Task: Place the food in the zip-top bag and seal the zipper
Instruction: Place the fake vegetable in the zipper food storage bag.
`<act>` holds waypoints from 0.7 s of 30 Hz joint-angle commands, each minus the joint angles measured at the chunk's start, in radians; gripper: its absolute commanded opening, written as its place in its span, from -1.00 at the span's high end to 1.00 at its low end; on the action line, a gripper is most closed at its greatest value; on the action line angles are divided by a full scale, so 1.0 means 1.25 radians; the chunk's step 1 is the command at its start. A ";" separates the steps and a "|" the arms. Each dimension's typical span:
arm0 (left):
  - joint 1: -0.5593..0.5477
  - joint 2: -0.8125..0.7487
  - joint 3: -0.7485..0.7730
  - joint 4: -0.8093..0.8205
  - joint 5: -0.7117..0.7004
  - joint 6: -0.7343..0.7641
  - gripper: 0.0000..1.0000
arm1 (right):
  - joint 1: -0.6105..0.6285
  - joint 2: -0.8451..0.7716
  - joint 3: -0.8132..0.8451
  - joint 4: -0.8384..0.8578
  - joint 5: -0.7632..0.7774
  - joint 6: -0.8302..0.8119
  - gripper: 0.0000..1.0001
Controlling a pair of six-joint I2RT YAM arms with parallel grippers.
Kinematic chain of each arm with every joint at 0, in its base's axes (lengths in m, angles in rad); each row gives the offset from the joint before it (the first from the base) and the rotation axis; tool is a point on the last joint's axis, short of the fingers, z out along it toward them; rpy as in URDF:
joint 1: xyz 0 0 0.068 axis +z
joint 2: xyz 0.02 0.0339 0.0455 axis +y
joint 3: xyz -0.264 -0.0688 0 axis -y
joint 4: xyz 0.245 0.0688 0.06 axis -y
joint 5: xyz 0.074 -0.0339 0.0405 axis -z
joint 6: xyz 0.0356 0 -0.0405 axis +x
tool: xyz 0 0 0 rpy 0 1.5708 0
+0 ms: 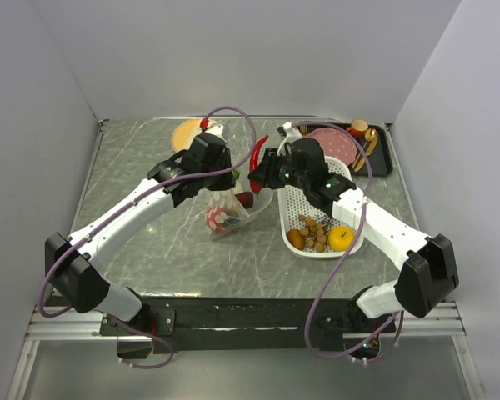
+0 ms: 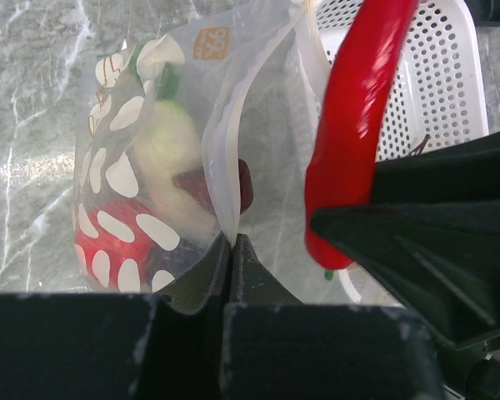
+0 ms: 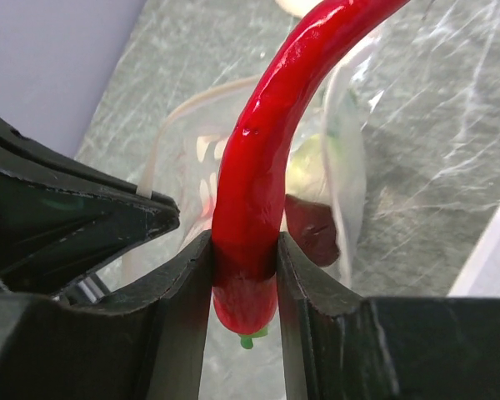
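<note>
closest in, my left claw is pinched fully shut on one lip of the bag, a fold of clear dotted plastic caught between the tips, holding the mouth up and open. my right claw is partly closed around the red chilli, gripping it near the stem end with the green nub poking out below the pads; the long curved body runs away from me, over the bag's mouth.

just beyond, the pale zipper strip arcs around that opening, and inside the bag lie a white-and-green vegetable and red pieces.

the step in hand, as i judge it, is dropping the chilli in. to do it well i want the far tip inside the rim before i let go – it is long and bowed, so it could catch on the strip or tip out. the left pinch should keep the lip lifted and away from the right claw.

further right, the white basket holds the yellow fruit, the nuts and the brown oval – all yet to go in. farthest back sits the black tray.
</note>
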 commanded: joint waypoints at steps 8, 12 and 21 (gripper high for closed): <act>0.002 -0.007 0.012 0.035 0.001 -0.016 0.99 | 0.029 0.024 0.029 -0.075 -0.043 -0.048 0.88; 0.003 -0.008 0.013 0.037 0.004 -0.017 0.99 | 0.029 0.028 0.036 -0.106 -0.039 -0.059 0.69; 0.005 -0.013 0.007 0.037 0.003 -0.014 0.99 | 0.029 0.043 0.067 -0.131 -0.054 -0.062 0.15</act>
